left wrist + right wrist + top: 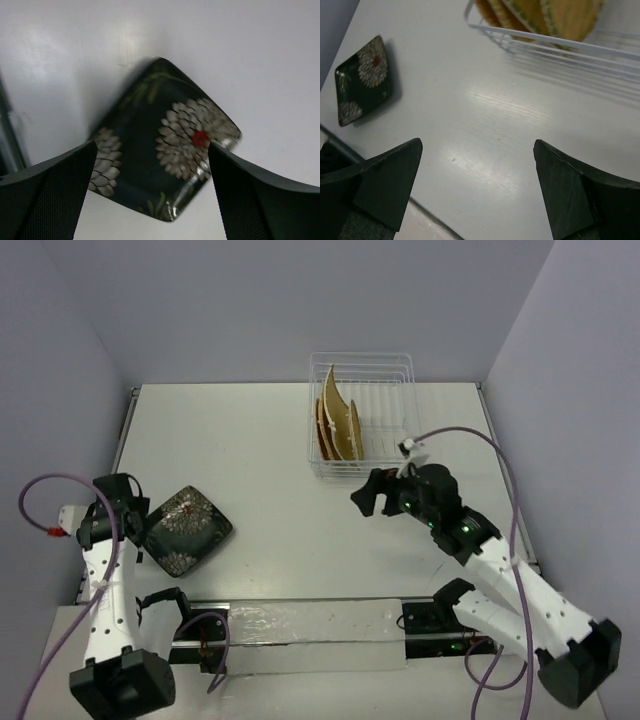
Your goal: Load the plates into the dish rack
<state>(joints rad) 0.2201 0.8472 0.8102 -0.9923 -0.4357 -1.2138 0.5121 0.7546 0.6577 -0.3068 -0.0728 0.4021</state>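
Note:
The black floral plate (187, 529) lies flat on the table at the left; it fills the left wrist view (165, 155) and shows small in the right wrist view (364, 77). My left gripper (143, 523) is open, just left of and above the plate's near-left edge, its fingers (55, 190) well above the table by the plate's left corner, not yet straddling it. The woven orange and yellow plates (337, 420) stand on edge in the left part of the white wire dish rack (385, 390), also in the right wrist view (555, 15). My right gripper (372, 493) is open and empty, below the rack's front.
A clear strip (310, 635) lies along the table's near edge between the arm bases. Purple cables (500, 455) loop beside each arm. Grey walls close in the table at the back and sides.

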